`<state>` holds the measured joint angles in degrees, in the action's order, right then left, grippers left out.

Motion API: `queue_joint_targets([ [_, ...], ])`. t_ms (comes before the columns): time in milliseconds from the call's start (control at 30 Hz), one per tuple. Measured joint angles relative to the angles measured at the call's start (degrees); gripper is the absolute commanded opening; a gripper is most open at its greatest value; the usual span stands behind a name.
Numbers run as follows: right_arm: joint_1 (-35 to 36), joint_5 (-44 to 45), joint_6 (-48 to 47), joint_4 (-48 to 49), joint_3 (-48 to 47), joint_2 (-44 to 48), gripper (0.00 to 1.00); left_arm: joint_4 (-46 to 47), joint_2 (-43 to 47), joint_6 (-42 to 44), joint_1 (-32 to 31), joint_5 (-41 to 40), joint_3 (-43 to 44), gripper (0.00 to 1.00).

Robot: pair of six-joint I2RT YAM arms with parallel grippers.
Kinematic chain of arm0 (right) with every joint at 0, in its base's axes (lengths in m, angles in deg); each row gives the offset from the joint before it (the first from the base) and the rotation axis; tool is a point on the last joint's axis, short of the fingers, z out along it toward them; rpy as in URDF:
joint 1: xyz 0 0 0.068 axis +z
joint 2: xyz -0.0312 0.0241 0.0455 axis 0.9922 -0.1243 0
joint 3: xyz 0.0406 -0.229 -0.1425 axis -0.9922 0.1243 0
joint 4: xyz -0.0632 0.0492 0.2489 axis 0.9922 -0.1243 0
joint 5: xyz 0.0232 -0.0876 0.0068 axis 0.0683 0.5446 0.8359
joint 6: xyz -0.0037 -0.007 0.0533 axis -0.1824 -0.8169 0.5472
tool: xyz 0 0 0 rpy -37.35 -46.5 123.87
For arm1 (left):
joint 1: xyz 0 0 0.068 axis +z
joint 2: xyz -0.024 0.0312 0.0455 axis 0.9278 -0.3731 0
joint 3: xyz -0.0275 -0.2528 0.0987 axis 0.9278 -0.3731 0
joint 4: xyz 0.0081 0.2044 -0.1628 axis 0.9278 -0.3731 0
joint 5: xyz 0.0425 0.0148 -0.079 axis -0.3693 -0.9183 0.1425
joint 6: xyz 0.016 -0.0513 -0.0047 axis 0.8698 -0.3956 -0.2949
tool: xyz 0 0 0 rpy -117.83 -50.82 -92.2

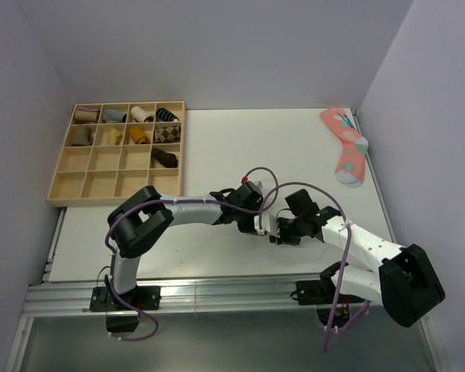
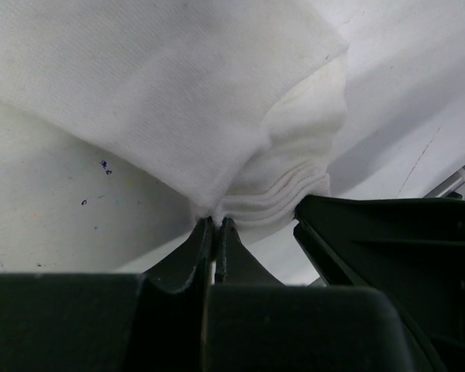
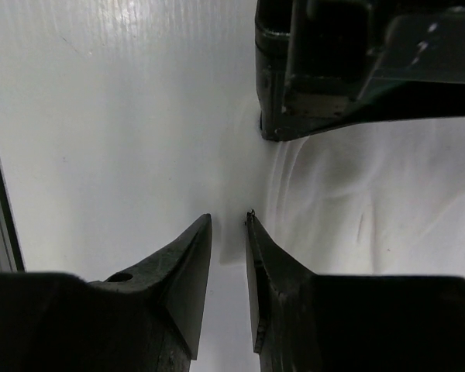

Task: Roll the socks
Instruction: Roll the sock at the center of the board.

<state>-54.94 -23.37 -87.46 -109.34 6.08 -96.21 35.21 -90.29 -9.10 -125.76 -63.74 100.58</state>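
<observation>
Two hands met near the six o'clock edge of the desk, and only one of them had the socks; the left hand was pressed together on a pinch of the white fabric, right where several layered edges bunched up; from that pinch the cloth spread away toward eleven and twelve o'clock in the left wrist view, lying flat on the desk, not yet rolled; its long axis seemed to run from the pinch toward eleven o'clock, though the far end lay out of view, so that was a judgement. The right hand stood narrowly spread with the edge of the white fabric between its fingers; the rest of the socks lay just beside it toward two and three o'clock, with the left hand's body at one o'clock above them; the left hand was therefore the nearer, and the right would likely need to shift toward three o'clock to catch more of the fabric. Well apart, a wooden tray of sock rolls sat at ten o'clock and a coral-pink sock at two o'clock. No brand, label or writing could be read anywhere.
</observation>
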Motion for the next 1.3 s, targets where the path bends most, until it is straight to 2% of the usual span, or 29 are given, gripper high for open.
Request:
queue_joint_targets([
  [233, 0.46, 2.89, 0.26, 1.38, 0.0, -1.18, 0.34, 0.09, 0.0, 0.35, 0.22, 0.31, 0.0, 0.0],
  [467, 0.63, 4.04, 0.81, 2.8, 0.0, -2.12, 0.47, 0.24, 0.0, 0.59, 0.37, 0.44, 0.0, 0.0],
  [1100, 0.83, 8.22, 0.79, 7.74, 2.23, 1.99, 0.49, 0.96, -0.11, 1.09, 1.38, 1.79, -0.22, 0.0],
  [1233, 0.83, 8.46, 0.57, 7.67, 2.23, 0.31, 0.47, 1.01, -0.11, 1.11, 1.4, 1.84, -0.26, 0.0],
  [1300, 0.83, 8.66, 0.55, 7.65, 2.23, 0.15, 0.41, 1.07, -0.11, 1.11, 1.42, 1.9, -0.33, 0.0],
])
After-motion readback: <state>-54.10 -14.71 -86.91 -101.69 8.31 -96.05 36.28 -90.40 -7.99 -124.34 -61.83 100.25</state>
